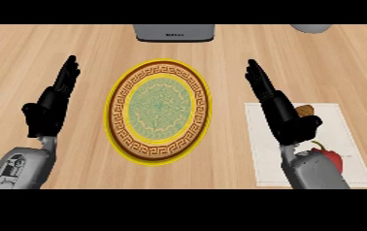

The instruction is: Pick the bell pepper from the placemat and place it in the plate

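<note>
A red bell pepper [329, 157] lies on the white placemat [337, 123] at the lower right, partly hidden behind my right forearm. A round plate [159, 111] with a yellow rim, brown key-pattern band and green centre sits in the middle of the counter with nothing on it. My right hand [281, 111] stands open with fingers straight, over the placemat's left edge, between plate and pepper. At the left my left hand [50, 106] rests open, fingers up, well clear of the plate.
A small brown object [305, 110] peeks out on the placemat behind my right hand. A grey appliance [174, 32] stands at the back centre, and a grey rounded object [311, 28] shows at the back right corner. Wooden counter [86, 45] surrounds the plate.
</note>
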Motion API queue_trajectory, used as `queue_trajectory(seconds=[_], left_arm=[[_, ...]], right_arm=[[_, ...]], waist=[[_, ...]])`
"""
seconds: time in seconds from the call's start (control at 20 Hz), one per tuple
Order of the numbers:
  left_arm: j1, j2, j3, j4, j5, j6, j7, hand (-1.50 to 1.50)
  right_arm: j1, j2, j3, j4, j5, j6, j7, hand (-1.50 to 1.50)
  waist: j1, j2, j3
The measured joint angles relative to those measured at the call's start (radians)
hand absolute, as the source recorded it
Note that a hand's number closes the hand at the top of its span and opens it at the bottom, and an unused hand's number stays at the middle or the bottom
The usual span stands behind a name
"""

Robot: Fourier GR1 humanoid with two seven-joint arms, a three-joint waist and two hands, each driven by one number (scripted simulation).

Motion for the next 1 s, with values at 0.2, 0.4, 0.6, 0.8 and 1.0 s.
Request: queue_trajectory(seconds=[0.2, 0.4, 0.6, 0.8, 1.0], left_arm=[[0.076, 0.034, 0.012, -0.015, -0.032, 0.011, -0.015, 0.00], [0.154, 0.073, 0.031, -0.001, -0.053, 0.023, -0.024, 0.00], [0.233, 0.083, 0.035, -0.010, -0.059, 0.025, -0.052, 0.00], [0.279, 0.080, 0.031, -0.043, -0.064, 0.025, -0.062, 0.00], [0.312, 0.078, 0.033, -0.071, -0.071, 0.018, -0.077, 0.00]], right_arm=[[0.065, 0.014, -0.111, -0.085, -0.067, -0.046, -0.058, -1.50], [0.124, -0.033, -0.288, -0.138, -0.048, -0.179, -0.102, -1.50], [0.229, 0.019, -0.399, -0.223, 0.028, -0.367, -0.237, -1.50], [0.402, 0.144, -0.407, -0.373, 0.038, -0.459, -0.406, -1.50], [0.627, 0.197, -0.314, -0.537, 0.075, -0.465, -0.477, -1.50]], waist=[[-0.014, -0.012, -0.007], [-0.050, -0.023, -0.013], [-0.059, -0.029, -0.012], [-0.053, -0.026, -0.011], [-0.039, -0.020, -0.012]])
